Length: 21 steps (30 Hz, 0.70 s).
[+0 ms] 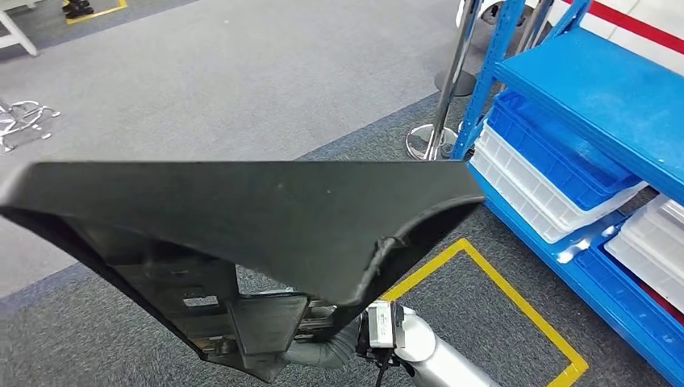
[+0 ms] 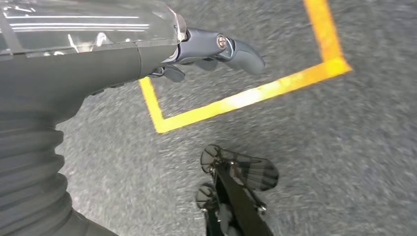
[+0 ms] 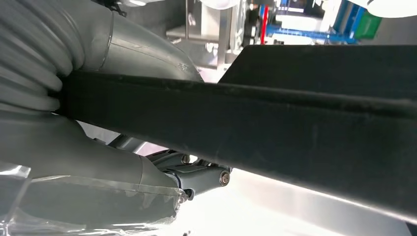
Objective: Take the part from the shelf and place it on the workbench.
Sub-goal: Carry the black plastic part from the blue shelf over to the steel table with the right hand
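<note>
Large matte-black moulded part (image 1: 242,210)

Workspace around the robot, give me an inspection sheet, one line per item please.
Surface: grey carpet floor with yellow tape outline; workbench nothing seen.
Job's things: large black part held up, off the blue shelf.
Clutter: blue and white bins on the shelf.
Hands: right hand grips the part; left hand holds nothing, over the floor.
Cables: nothing seen.
Surroundings: chrome stanchion posts.
</note>
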Each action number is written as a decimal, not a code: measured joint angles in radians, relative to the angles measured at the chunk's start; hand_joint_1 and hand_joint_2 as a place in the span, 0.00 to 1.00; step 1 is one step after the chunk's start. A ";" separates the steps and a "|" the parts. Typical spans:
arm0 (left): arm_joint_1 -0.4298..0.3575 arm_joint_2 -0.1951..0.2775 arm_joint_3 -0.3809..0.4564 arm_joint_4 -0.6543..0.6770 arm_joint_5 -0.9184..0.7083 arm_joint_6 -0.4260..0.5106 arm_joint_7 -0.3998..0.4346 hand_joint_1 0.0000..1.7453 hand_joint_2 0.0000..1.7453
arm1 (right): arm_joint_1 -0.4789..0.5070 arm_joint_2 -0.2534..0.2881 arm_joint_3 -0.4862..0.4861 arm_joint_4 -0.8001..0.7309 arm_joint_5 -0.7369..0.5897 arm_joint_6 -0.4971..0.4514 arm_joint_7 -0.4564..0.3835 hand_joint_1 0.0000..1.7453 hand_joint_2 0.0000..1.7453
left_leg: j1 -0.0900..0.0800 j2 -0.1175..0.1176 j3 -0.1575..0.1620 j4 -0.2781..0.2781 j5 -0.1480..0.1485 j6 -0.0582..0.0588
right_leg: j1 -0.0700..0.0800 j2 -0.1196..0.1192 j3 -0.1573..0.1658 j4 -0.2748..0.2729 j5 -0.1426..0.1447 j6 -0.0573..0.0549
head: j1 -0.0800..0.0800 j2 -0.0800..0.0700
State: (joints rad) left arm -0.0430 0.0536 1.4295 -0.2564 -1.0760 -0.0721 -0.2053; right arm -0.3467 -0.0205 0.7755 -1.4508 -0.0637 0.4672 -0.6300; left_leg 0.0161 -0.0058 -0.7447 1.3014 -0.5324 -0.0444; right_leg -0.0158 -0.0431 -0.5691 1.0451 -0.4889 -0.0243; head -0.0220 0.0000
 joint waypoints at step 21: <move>0.015 0.009 -0.004 0.000 -0.013 -0.035 -0.029 0.00 1.00 | 0.019 -0.013 -0.021 0.011 0.042 -0.028 -0.017 1.00 1.00 | -0.011 -0.114 0.128 -0.268 0.113 0.046 | -0.003 0.131 -0.023 0.012 0.013 0.031 | 0.002 0.000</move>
State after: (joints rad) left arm -0.0283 0.0628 1.4260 -0.2567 -1.0892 -0.1069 -0.2343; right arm -0.3273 -0.0336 0.7546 -1.4401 -0.0217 0.4393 -0.6474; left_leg 0.0049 -0.1201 -0.6166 1.0336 -0.4189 0.0015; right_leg -0.0191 0.0882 -0.5922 1.0575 -0.4755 0.0072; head -0.0204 0.0001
